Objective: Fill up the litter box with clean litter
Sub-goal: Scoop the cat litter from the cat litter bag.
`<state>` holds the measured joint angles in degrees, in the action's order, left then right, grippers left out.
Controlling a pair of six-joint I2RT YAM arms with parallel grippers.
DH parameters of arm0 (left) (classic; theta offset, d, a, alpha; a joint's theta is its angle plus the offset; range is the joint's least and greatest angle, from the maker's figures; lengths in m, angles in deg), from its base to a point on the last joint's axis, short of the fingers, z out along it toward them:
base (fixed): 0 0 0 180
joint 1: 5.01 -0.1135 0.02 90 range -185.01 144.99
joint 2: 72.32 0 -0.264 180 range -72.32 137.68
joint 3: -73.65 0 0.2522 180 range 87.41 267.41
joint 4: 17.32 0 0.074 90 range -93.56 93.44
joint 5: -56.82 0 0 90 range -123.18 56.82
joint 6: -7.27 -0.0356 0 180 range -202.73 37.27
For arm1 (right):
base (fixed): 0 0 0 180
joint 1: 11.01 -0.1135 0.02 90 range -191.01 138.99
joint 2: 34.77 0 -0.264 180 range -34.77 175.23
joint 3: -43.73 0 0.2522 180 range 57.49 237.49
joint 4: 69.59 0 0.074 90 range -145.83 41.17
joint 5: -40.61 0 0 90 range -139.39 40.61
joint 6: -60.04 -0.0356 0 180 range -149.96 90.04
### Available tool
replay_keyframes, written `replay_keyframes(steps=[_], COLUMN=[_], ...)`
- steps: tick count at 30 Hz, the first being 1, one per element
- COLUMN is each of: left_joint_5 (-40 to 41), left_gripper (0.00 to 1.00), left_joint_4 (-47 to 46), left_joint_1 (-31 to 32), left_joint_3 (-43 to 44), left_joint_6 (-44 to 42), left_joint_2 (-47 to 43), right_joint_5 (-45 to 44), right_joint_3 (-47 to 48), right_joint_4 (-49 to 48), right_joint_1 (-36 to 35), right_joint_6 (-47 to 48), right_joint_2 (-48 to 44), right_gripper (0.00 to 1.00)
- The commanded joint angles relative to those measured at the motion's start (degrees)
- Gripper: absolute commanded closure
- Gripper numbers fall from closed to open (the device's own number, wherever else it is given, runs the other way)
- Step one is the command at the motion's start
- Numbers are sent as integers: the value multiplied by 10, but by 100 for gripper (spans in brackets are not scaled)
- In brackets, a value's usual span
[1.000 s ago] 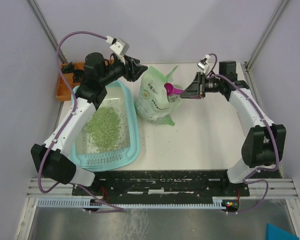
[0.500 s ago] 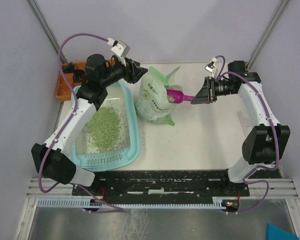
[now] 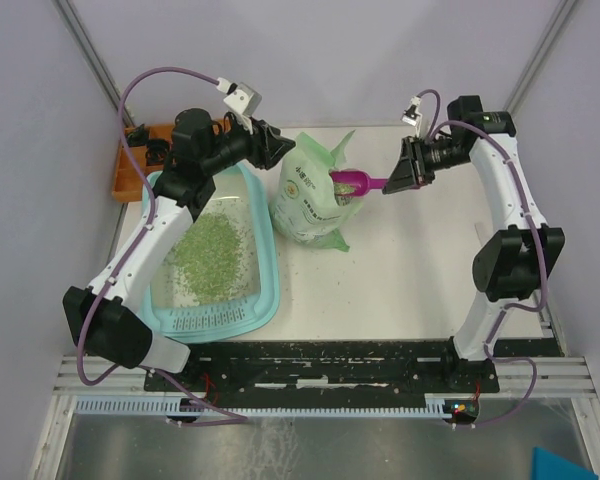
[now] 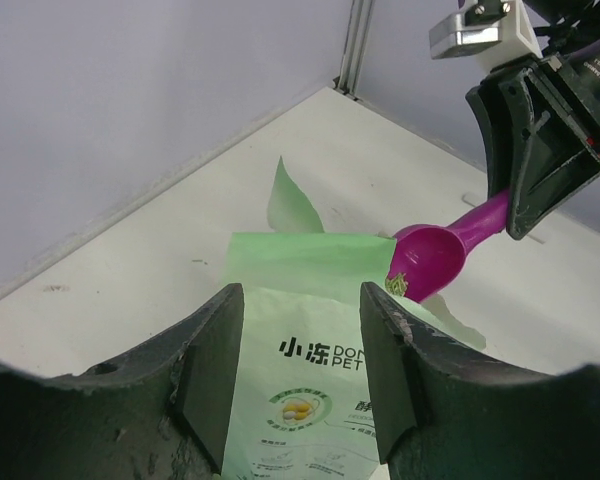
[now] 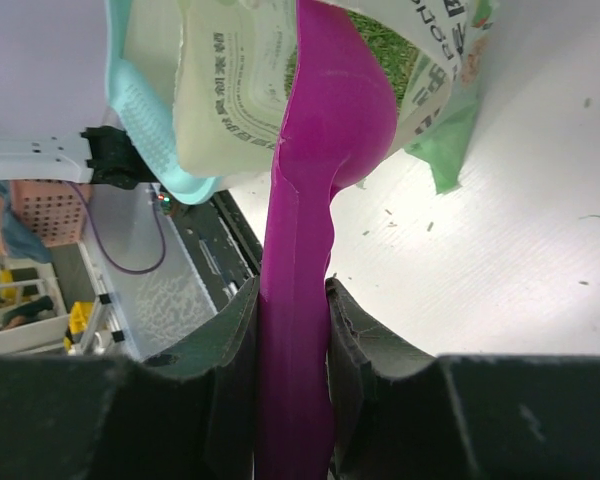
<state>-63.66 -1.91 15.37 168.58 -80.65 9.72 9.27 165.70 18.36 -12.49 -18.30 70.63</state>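
Observation:
The light-teal litter box (image 3: 265, 285) lies at the left with a patch of green clean litter (image 3: 208, 255) in it. The pale green bag (image 3: 310, 200) stands to its right, its mouth open. My right gripper (image 3: 398, 180) is shut on the handle of the magenta scoop (image 3: 352, 183), whose bowl sits at the bag's mouth. In the right wrist view the fingers (image 5: 345, 330) clamp the scoop (image 5: 325, 130), and litter (image 5: 385, 45) shows inside the bag (image 5: 230, 80). My left gripper (image 3: 275, 145) is open at the bag's upper left; its wrist view shows the bag (image 4: 310, 350) beyond the gap.
An orange tray (image 3: 130, 170) sits at the far left, behind the litter box. A few stray granules lie on the white table (image 3: 410, 270) near the bag. Frame posts stand at the back corners. The black base rail runs along the near edge.
My right arm has swung and turned its wrist, drawing the scoop slightly back to the right; the bowl stays at the bag's mouth. The left arm has hardly moved.

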Motion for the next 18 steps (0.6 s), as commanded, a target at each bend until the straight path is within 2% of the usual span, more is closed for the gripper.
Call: replay_keyframes(steps=[1, 5, 8, 18], left_joint_5=[4, 6, 5, -7], left_gripper=[42, 42, 42, 42], left_joint_4=[10, 9, 5, -4], left_joint_1=[2, 3, 3, 3], left_joint_3=[16, 8, 5, -3], left_joint_6=[-17, -20, -21, -15], left_joint_2=[-3, -5, -7, -4], right_joint_5=[-77, -146, -192, -196], right_joint_3=[107, 192, 218, 212], right_joint_4=[93, 159, 168, 26], right_joint_1=[-35, -80, -106, -112], right_joint_6=[62, 100, 98, -29], right_joint_2=[27, 57, 66, 57], right_gripper=[98, 98, 98, 98])
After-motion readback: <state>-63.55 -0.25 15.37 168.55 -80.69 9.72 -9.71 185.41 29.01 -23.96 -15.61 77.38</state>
